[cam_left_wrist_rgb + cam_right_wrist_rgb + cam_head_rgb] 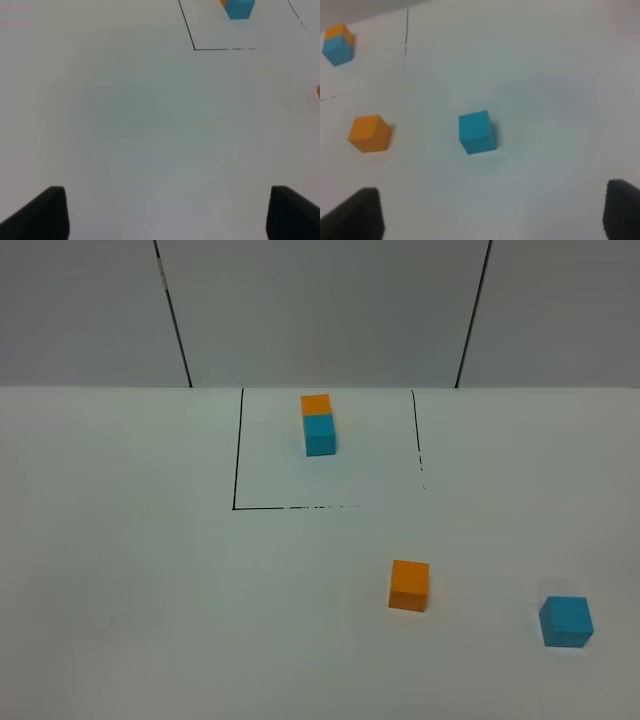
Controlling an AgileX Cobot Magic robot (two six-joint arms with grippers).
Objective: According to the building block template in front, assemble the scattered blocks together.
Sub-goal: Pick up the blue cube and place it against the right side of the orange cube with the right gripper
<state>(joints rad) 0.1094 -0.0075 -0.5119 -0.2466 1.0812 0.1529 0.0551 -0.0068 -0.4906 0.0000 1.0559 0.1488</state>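
**Four cubes on the table, both grippers released**

I count four cubes in total on the white table (120, 590). Two of them are joined as the template (318, 425), one orange and one blue, touching each other. The other two lie loose: one orange block (409, 585) and one blue block (566, 621).

There is one frame (237, 450) drawn in black lines on the table (its near line and its right line are partly faded). Inside it I see only the template, in the far half, with the orange cube on the far side of the blue one in the high camera. I cannot tell for sure whether it is lying or standing.

Both loose blocks are outside the frame, on the near side of it. The orange block is a little right of the middle. The blue block is farther right and slightly nearer, well apart from the orange one.

The left gripper (167, 215) is released, its two dark fingers (40, 215) are wide apart over bare table and hold nothing. The right gripper (495, 215) is also spread wide and holds nothing. The blue block lies in front of it, not touching it, and the orange block is off to one side.
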